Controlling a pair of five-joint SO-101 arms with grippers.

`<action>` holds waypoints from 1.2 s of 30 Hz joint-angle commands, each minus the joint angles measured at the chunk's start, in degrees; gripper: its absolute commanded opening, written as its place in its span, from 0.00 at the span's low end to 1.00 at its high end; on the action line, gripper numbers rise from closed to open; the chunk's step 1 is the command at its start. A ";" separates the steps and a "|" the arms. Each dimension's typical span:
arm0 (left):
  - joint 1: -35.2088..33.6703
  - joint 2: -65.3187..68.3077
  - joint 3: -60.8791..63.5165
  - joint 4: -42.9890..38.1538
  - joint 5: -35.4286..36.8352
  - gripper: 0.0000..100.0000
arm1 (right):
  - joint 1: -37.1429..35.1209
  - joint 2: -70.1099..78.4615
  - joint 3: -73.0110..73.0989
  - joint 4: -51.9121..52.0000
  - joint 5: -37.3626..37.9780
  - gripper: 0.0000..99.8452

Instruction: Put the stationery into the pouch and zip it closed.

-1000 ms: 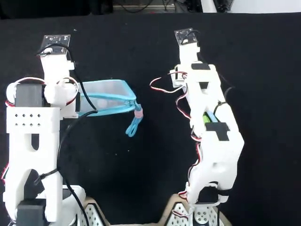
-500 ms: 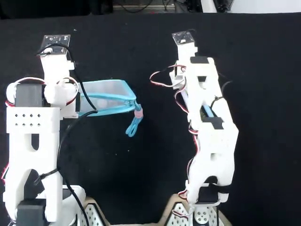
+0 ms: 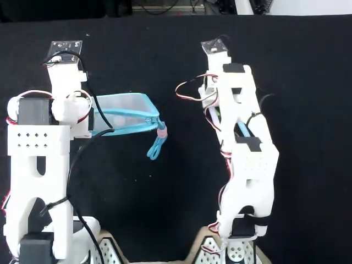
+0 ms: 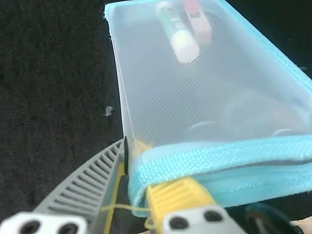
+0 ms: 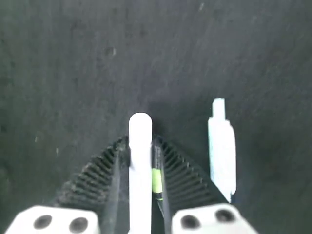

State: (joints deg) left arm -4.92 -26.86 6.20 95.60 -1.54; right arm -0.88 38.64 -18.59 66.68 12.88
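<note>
A light-blue mesh pouch point(image 3: 125, 113) is held up over the black table beside my left arm point(image 3: 38, 148). My left gripper point(image 4: 131, 147) is shut on the pouch's point(image 4: 204, 97) zipper-edge corner. Through the mesh I see a white-capped stick point(image 4: 177, 30) and a pink-capped item point(image 4: 199, 19) inside. Its blue zipper strap point(image 3: 157, 144) trails toward the table's middle. My right gripper point(image 5: 140, 144) is shut on a white pen point(image 5: 140, 134), above the black cloth. A second white pen point(image 5: 222, 146) lies on the cloth just beside it.
My right arm point(image 3: 245, 148) stands over the table's middle right, hiding what lies under it. The black cloth point(image 3: 308, 110) stretches bare to its right and between the two arms. Both arm bases point(image 3: 165, 250) sit at the near edge.
My right arm has swung a little to the left and straightened, with the pen in its gripper. The left arm and the pouch have not moved.
</note>
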 commanded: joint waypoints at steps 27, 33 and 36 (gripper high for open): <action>0.13 0.09 0.66 -0.26 0.79 0.03 | -10.46 -14.11 10.51 6.68 -4.48 0.01; 0.13 0.00 0.66 -0.18 0.79 0.03 | -10.29 -13.23 6.55 18.11 -3.96 0.21; 0.13 -0.09 0.66 -0.18 0.79 0.03 | -10.20 -11.38 6.55 21.45 -0.79 0.24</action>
State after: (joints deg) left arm -4.92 -26.86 6.20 95.60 -1.54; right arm -11.43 29.05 -8.84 83.12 9.19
